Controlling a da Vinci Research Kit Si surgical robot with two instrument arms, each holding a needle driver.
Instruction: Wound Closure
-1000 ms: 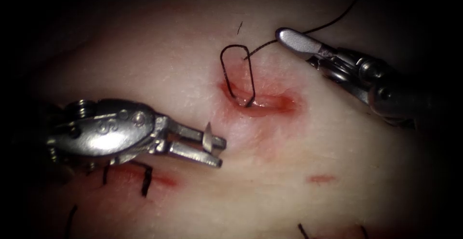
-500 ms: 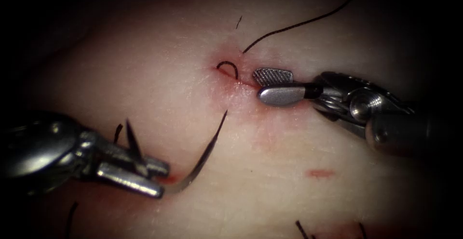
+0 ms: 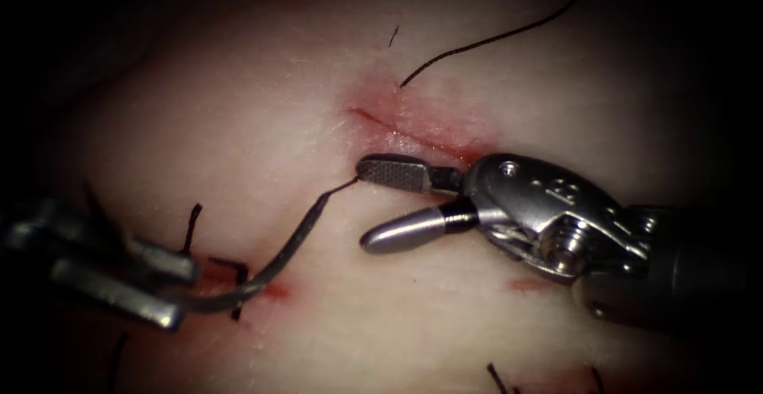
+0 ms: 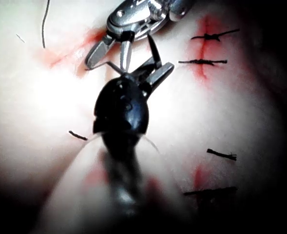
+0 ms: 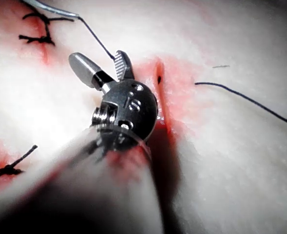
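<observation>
The cut (image 3: 413, 133) in the tissue (image 3: 262, 100) is a thin red line. My left tool (image 3: 184, 295) is at the lower left, left of the cut, shut on the curved needle (image 3: 274, 265) near one end. The needle is out of the tissue and arcs up toward my right tool (image 3: 364, 203). Its far end trails thread (image 3: 342, 186) to the right tool's upper jaw. The right tool is open just below the cut and holds nothing (image 5: 102, 58). A free thread tail (image 3: 485, 42) runs up and right from the cut.
An older stitched cut (image 3: 266, 291) with dark sutures (image 3: 238, 283) lies under the needle by the left tool. Short cut thread ends (image 3: 499, 378) lie along the lower edge. A small red mark (image 3: 528, 285) sits beneath the right tool. More stitches (image 4: 201, 61) cross a red line.
The thread loop at the cut has been drawn in and is gone. My right tool moved down and left off the cut. My left tool pulled down and left with the needle.
</observation>
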